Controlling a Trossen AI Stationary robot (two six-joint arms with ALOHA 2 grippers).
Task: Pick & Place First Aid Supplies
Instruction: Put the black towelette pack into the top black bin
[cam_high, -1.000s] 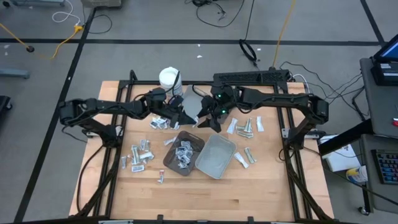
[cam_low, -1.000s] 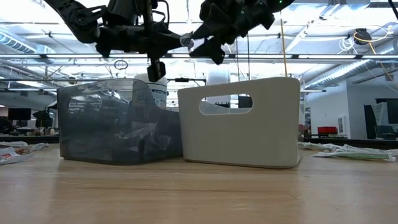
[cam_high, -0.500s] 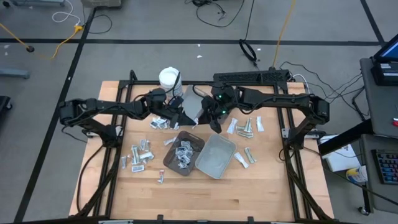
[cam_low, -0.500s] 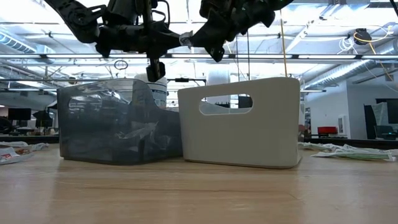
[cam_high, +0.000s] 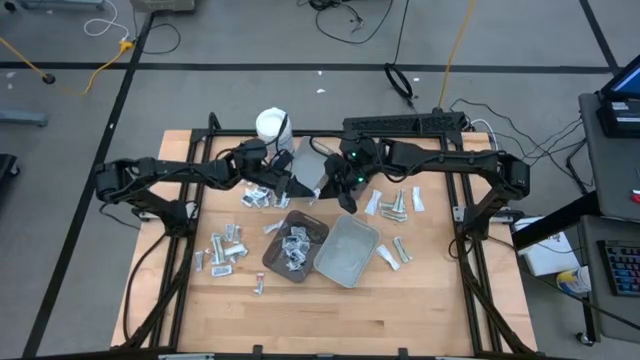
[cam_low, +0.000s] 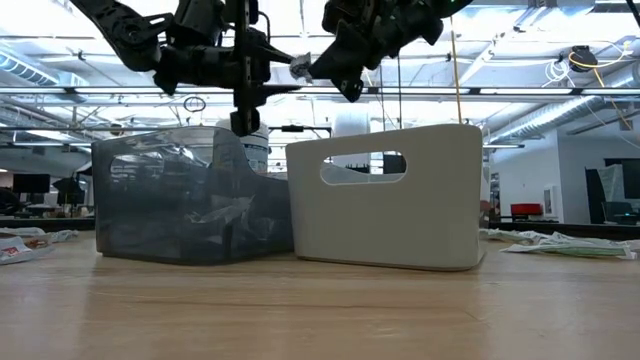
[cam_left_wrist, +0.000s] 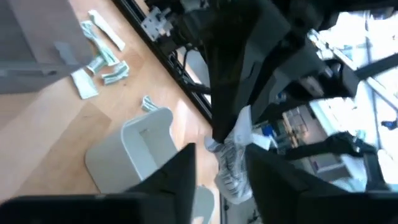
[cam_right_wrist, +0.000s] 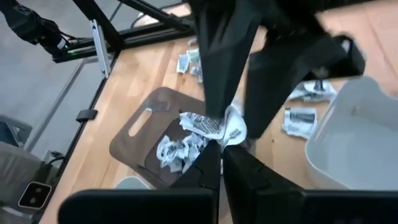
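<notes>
White crinkled packet (cam_right_wrist: 214, 127) hangs in mid-air above the brown tray (cam_high: 296, 246), between both arms. Right gripper (cam_right_wrist: 222, 151) is clamped on it; left gripper (cam_left_wrist: 219, 155) is open around it, releasing. Risk: a thin edge grip may slip, dropping the packet outside the grey tray (cam_high: 346, 252).

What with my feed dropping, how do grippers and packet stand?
Right gripper shut on a crumpled packet, in mid-air. Left gripper fingers open either side of it. Nothing in the way.
</notes>
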